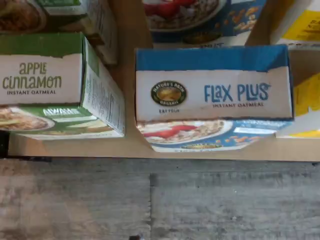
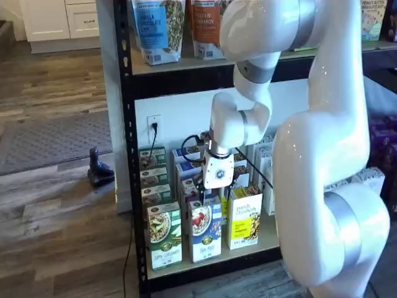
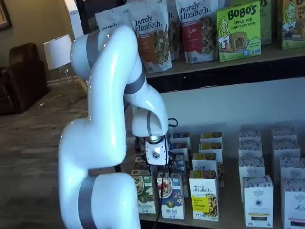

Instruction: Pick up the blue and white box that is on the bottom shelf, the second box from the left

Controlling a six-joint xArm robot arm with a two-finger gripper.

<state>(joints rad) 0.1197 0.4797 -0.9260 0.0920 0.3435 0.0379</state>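
The bottom shelf point(image 2: 267, 245) is a pale board in a black rack, sitting low over grey-brown plank flooring point(image 2: 56, 211); white cabinets point(image 2: 59, 18) stand at the back of the room in a shelf view, while a lamp point(image 3: 58, 51) and a dark armchair point(image 3: 21, 76) show only in a shelf view. The blue and white box point(image 2: 205, 231) stands upright at the shelf's front edge, between a green-and-white carton point(image 2: 164, 236) and a yellow carton point(image 2: 244, 220). The white arm hangs the gripper point(image 2: 209, 191) just above that box; its fingers are too hidden to show a gap, but it stands fully spread, gripping nothing. Only the wrist view reads the box's top flap: "Flax Plus instant oatmeal" point(image 1: 214, 87).
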